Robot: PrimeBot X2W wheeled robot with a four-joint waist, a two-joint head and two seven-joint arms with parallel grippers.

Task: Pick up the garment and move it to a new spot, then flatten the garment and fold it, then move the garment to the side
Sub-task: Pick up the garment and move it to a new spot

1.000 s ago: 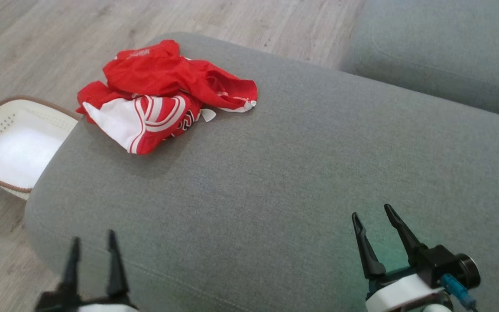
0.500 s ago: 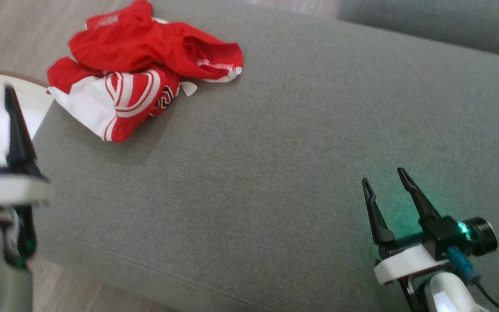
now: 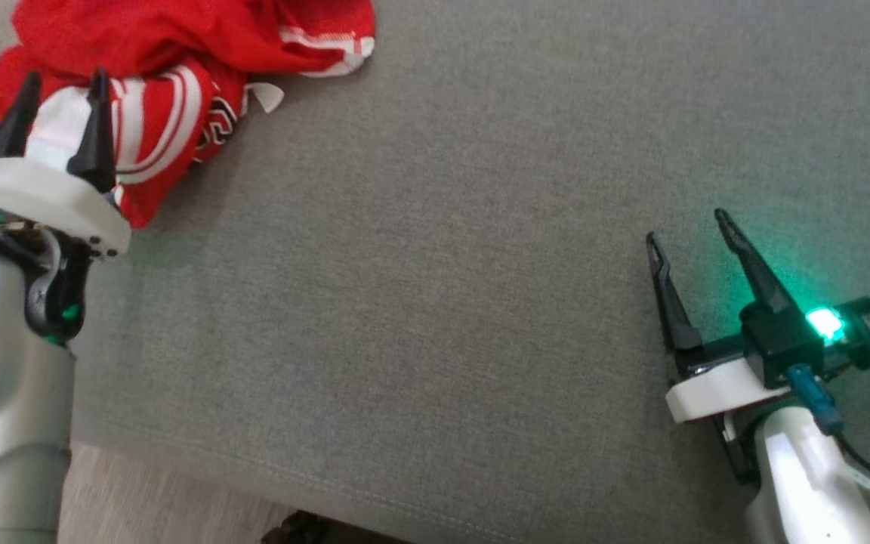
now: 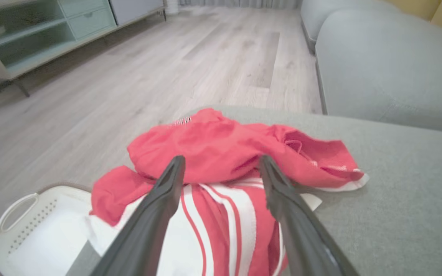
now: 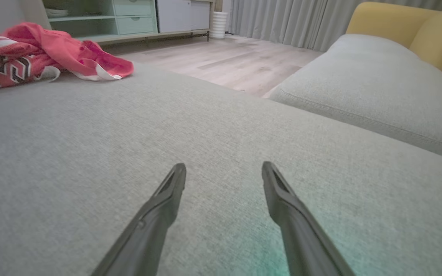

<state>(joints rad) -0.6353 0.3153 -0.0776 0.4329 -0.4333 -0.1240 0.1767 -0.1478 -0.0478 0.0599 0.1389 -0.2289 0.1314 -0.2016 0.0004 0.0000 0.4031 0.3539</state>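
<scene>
A broad grey sofa cushion point(image 3: 435, 302) is taking up most of the scene. The red and white garment point(image 3: 178, 45) is lying crumpled at its left end, above a white basket point(image 4: 25, 222) on the floor. The left gripper point(image 3: 65, 75) is hovering at the garment's near edge, fingers spread and empty. The right gripper point(image 3: 687, 227) is hanging well apart over bare cushion, fingers also spread.

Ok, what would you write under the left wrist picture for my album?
Open left gripper aimed at a crumpled red-and-white garment on a gray cushion, with a white basket beside it.
</scene>
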